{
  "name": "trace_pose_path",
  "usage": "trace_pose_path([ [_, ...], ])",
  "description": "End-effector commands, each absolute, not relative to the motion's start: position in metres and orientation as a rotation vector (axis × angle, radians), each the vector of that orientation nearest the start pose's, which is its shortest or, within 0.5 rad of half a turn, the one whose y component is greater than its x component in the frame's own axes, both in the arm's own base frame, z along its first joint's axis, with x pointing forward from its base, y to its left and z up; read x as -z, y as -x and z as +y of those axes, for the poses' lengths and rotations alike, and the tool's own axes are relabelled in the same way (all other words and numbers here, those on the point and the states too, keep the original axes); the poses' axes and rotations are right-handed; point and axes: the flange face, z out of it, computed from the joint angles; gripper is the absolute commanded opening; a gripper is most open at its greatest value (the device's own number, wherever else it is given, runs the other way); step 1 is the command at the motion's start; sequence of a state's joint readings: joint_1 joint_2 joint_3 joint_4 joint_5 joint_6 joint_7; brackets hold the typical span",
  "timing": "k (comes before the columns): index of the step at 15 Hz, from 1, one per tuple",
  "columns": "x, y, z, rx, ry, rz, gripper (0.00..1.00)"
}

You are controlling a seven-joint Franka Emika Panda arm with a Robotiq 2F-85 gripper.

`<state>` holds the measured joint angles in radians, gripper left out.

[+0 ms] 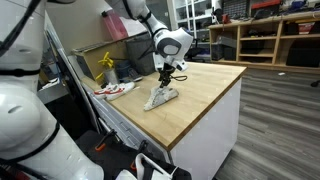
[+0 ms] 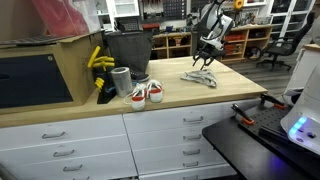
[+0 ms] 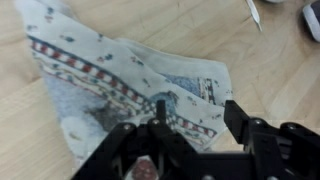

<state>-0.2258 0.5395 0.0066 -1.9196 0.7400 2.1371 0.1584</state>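
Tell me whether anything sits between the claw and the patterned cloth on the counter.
Nothing visible does. The claw hangs just over the cloth with nothing between them; the sneakers lie well aside.

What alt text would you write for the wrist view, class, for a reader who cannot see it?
The gripper, jaws apart, hangs over a rumpled pale cloth with small dark specks and a red patterned band. The cloth lies on a light wooden worktop.
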Motion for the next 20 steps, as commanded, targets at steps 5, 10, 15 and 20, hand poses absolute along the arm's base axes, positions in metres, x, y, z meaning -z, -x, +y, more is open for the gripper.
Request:
trace_pose_path([
  [5, -0.176, -0.540, -0.155, -0.896, 2.244, 1.013, 1.00],
  [10, -0.125, -0.540, -0.133, -1.075, 2.151, 1.083, 1.00],
  [15, -0.118, -0.553, -0.128, -1.008, 2.136, 1.102, 0.51],
  [20, -0.137, -0.559, -0.131, -0.917, 2.181, 1.073, 0.12],
])
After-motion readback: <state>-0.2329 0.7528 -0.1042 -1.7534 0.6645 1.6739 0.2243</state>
